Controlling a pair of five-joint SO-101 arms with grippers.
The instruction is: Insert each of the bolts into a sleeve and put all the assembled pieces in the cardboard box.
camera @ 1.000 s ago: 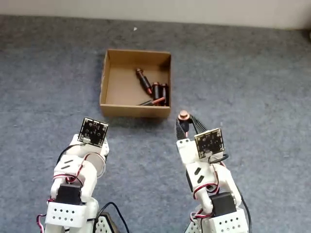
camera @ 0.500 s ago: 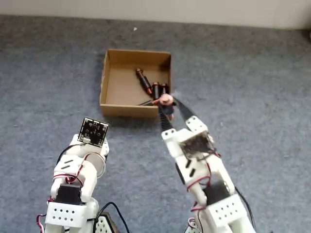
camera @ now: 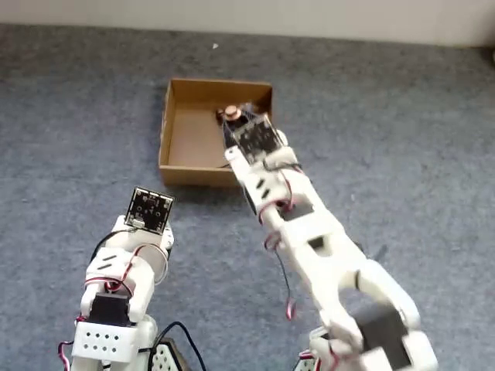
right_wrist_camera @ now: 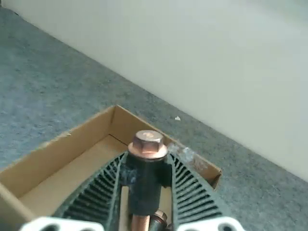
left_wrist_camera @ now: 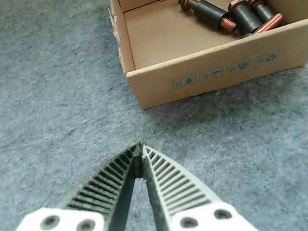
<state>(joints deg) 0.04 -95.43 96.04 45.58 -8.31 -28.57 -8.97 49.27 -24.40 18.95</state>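
my right gripper (right_wrist_camera: 147,159), fingers (right_wrist_camera: 190,192) closed around the dark sleeve of one assembled piece (right_wrist_camera: 143,185), held it upright with the copper bolt head uppermost, over the interior of the cardboard box (right_wrist_camera: 57,156). my left gripper (left_wrist_camera: 140,150) was pressed closed on nothing, low over the grey carpet (left_wrist_camera: 57,86) just outside the box's near wall. count: two grippers; one box; one piece in my grasp; three finished pieces (left_wrist_camera: 211,10) lying together in the box, possibly a fourth hidden in their overlap. progress, as i judged it: insertion was done for every piece visible; what remained was releasing the held piece into the box.
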